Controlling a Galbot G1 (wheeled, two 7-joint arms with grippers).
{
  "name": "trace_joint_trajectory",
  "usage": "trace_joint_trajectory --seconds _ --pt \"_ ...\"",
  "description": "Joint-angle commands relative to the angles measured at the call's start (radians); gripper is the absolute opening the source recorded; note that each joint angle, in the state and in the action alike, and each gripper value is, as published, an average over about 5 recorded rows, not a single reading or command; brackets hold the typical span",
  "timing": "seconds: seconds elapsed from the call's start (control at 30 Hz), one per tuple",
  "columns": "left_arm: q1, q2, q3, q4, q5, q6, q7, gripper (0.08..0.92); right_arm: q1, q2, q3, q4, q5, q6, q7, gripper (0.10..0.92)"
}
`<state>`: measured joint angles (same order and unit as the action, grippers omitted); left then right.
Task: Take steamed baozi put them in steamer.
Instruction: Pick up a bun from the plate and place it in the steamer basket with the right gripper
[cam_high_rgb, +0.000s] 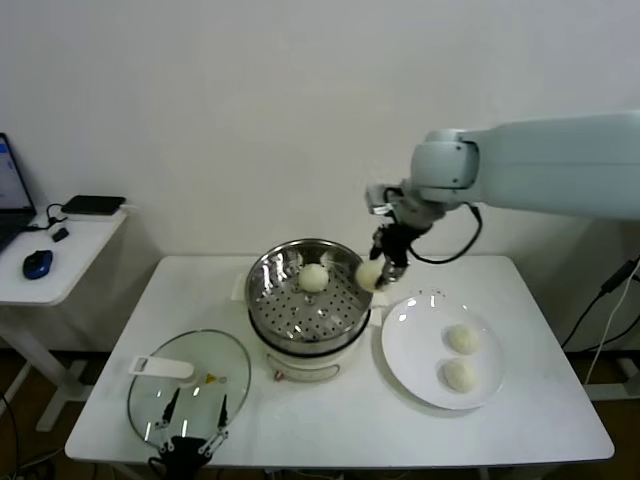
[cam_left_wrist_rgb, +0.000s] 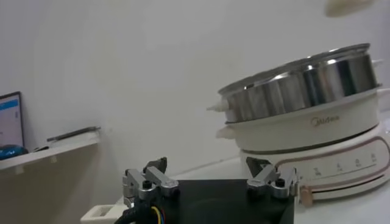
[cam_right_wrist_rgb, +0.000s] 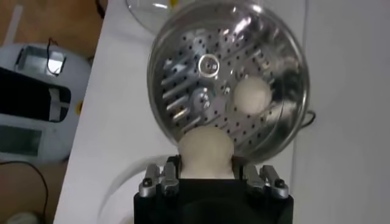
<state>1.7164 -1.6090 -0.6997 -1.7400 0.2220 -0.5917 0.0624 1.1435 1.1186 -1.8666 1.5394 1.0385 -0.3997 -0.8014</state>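
White tabletop (cam_high_rgb: 330, 420) carries a shiny perforated steel steamer (cam_high_rgb: 268, 300) holding one cream-white bun (cam_high_rgb: 314, 278). Right gripper (cam_high_rgb: 385, 268) jaws clamp another round cream bun (cam_high_rgb: 369, 275) over its rim. Left gripper (cam_left_wrist_rgb: 210, 182) jaws gape wide near the front edge.

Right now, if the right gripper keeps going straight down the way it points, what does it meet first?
Probably the perforated floor of the round stainless-steel steamer, near its rim, beside the cream-white bun already inside. The right gripper holds another cream-white bun; depth is unclear, so the rim may come first.
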Motion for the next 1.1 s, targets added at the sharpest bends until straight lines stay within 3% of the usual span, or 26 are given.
trace_joint_trajectory --seconds 0.03,0.63,1.1 --pt "0.011 -0.004 -0.007 -0.010 0.005 -0.001 0.000 0.823 -0.099 0.224 0.149 -0.116 0.088 -0.068 0.042 0.560" --pt "0.000 -0.006 -0.014 -0.005 0.000 0.003 0.003 0.823 -0.415 0.414 0.190 -0.464 -0.061 -0.051 0.033 0.560" --pt "-0.019 -0.008 -0.018 0.008 -0.004 0.006 0.003 0.823 -0.512 0.451 0.212 -0.580 -0.114 -0.031 0.027 0.563"
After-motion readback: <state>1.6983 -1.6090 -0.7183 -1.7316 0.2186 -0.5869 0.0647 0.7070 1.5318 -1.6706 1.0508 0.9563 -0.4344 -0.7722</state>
